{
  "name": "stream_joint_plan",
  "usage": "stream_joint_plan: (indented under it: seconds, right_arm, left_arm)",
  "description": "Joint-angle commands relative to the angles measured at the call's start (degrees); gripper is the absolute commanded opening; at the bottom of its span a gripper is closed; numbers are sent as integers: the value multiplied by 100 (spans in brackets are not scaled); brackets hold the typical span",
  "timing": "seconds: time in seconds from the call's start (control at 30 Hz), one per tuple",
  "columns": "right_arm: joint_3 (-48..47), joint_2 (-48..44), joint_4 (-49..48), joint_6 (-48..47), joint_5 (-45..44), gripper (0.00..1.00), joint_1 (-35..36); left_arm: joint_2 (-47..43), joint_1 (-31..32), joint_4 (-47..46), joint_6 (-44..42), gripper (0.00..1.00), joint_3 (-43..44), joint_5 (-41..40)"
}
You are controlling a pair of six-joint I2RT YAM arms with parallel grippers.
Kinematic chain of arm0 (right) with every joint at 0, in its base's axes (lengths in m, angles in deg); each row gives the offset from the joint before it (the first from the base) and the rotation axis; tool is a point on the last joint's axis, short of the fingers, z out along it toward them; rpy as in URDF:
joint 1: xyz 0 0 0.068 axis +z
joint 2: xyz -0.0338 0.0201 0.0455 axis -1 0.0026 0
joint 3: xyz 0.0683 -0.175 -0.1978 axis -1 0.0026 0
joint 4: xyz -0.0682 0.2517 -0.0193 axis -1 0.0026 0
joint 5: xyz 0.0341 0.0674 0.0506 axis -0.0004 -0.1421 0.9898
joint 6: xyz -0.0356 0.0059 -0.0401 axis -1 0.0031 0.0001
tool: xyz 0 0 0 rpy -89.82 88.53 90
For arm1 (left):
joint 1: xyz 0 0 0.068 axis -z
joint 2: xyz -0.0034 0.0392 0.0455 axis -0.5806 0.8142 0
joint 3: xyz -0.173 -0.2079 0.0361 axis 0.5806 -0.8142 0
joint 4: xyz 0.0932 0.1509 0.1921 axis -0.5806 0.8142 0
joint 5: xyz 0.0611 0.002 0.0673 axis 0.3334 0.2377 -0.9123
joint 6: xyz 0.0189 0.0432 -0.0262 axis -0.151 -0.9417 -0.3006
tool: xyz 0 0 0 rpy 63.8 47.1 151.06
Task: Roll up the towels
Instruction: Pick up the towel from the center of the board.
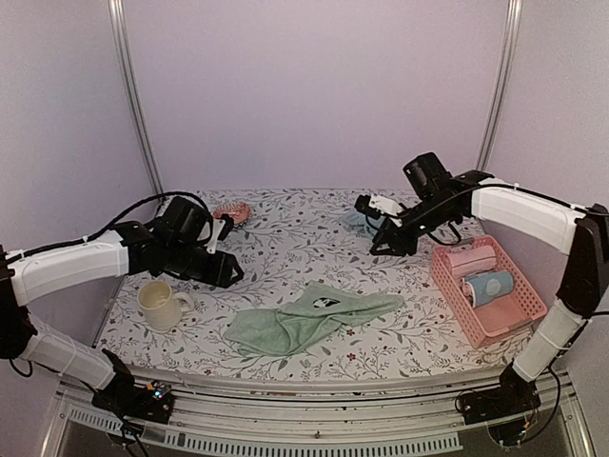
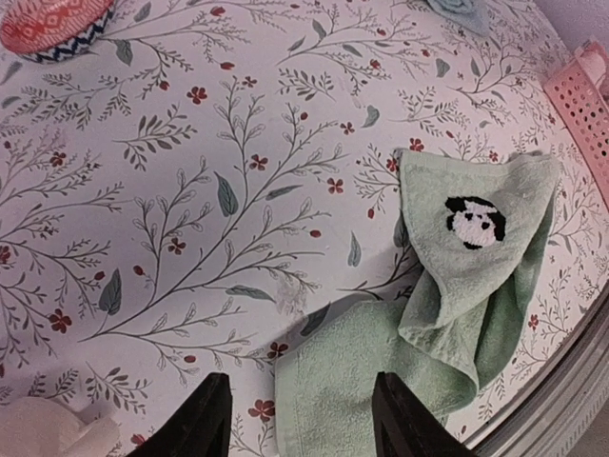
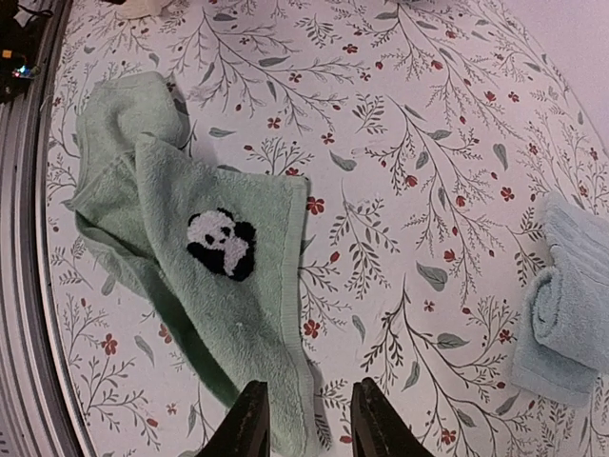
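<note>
- Top view: the green towel (image 1: 304, 319) lies crumpled and unrolled by the middle of the table's (image 1: 285, 228) front edge. The blue towel (image 1: 358, 221) sits toward the far right corner, just beside the right gripper (image 1: 377, 228). The left gripper (image 1: 228, 271) hangs over the left side.
- Left wrist: jaws wide and empty, above the green towel's edge.
- Right wrist: jaws partly open, holding nothing. The blue towel looks loosely folded, not rolled, so I judge two done, in the basket, and green and blue left.
</note>
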Motion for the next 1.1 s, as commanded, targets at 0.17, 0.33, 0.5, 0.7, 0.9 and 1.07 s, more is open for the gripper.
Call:
stream_joint_plan:
  seconds: [0.17,0.33,0.5,0.7,0.9,1.07]
  right_arm:
    - [-1922,2427,310,922,-220,26,454]
    - [-2699,3358,537,970,-130,28,656]
    - [-3176,3914,647,928,-172,32,893]
    - [-3407,4272,584,850,-364,36,1138]
    - [-3683,4713,565,978,-620,36,1196]
    - [-3717,4844,567,919,-763,34,1312]
  left_arm:
    - [69,-17,147,120,44,-472,500]
    - [322,-13,-57,114,35,-531,601]
    - [491,2,-115,96,35,-552,668]
    - [478,10,-141,146,36,-593,674]
    - [508,28,-203,175,36,-584,704]
    - [570,30,-234,166,36,-585,668]
